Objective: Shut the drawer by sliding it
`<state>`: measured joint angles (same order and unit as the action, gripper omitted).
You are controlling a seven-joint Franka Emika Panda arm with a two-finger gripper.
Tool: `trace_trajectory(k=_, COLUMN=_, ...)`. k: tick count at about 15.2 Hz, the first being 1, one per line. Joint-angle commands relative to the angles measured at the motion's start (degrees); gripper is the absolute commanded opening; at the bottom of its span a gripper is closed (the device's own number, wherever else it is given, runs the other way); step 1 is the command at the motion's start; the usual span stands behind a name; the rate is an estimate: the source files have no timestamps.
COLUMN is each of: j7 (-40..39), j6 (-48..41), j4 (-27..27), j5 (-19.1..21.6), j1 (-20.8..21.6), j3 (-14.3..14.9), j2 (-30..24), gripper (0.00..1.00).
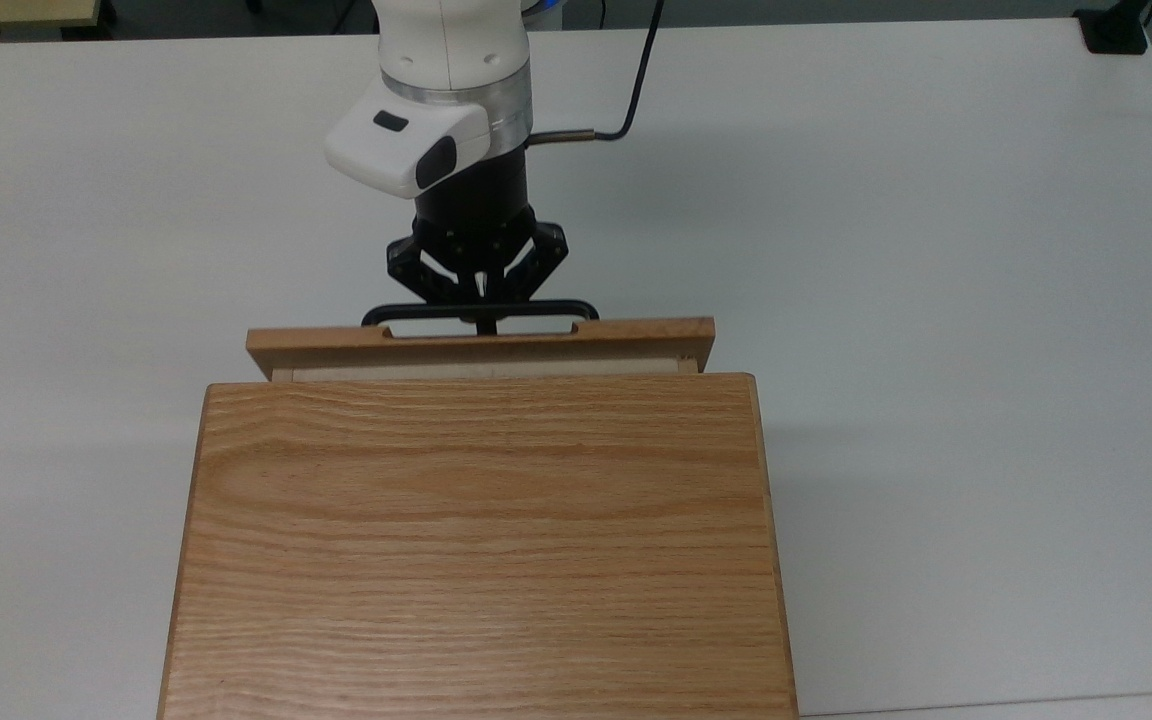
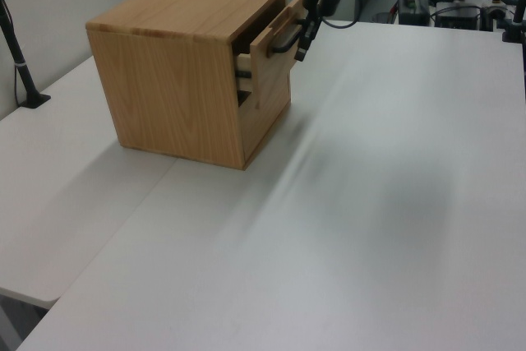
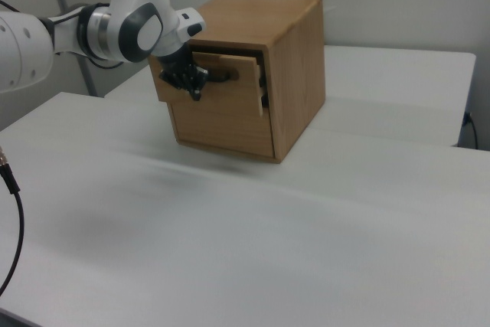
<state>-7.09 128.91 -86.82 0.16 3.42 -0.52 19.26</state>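
The drawer (image 1: 481, 344) is a light wooden box with a wider front panel and a long black bar handle (image 1: 416, 311). It sits almost fully inside the oak cabinet (image 1: 481, 545), with a thin strip of its box showing behind the panel. My gripper (image 1: 484, 320) is shut, its fingertips together against the middle of the handle. In the left view the drawer front (image 2: 269, 67) stands slightly out from the cabinet (image 2: 177, 88), with the gripper (image 2: 302, 41) at the handle. The right view shows the drawer panel (image 3: 233, 89) nearly flush and the gripper (image 3: 194, 88) on its left part.
The cabinet stands on a white table (image 1: 936, 300) with open surface on both sides. A black clamp (image 1: 1114, 30) sits at the top view's far right corner, and a black post (image 2: 20, 63) at the left view's left edge. A cable (image 1: 636, 80) trails from the arm.
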Motion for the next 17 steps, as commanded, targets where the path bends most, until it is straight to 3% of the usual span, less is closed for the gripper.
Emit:
trace_trajectory(k=1, j7=2.4, j6=5.9, j4=4.5, j5=0.5, j1=1.1, j3=1.1, j2=4.1, gripper=0.00)
trace_trajectory(k=8, j7=4.1, j6=15.7, j4=6.8, j5=0.5, j1=1.2, j3=2.7, j2=8.2, gripper=0.00)
trace_trajectory(k=12, j7=3.6, j6=15.8, j4=6.2, j5=0.5, j1=1.1, j3=3.2, j2=7.0, gripper=0.00)
trace_trajectory(k=14, j7=3.5, j6=11.1, j4=4.1, j5=0.5, j1=1.1, j3=3.2, j2=4.3, gripper=0.00)
trace_trajectory(k=17, j7=1.9, j6=-3.5, j4=1.9, j5=0.6, j1=1.1, j3=3.1, j2=-1.0, gripper=0.03)
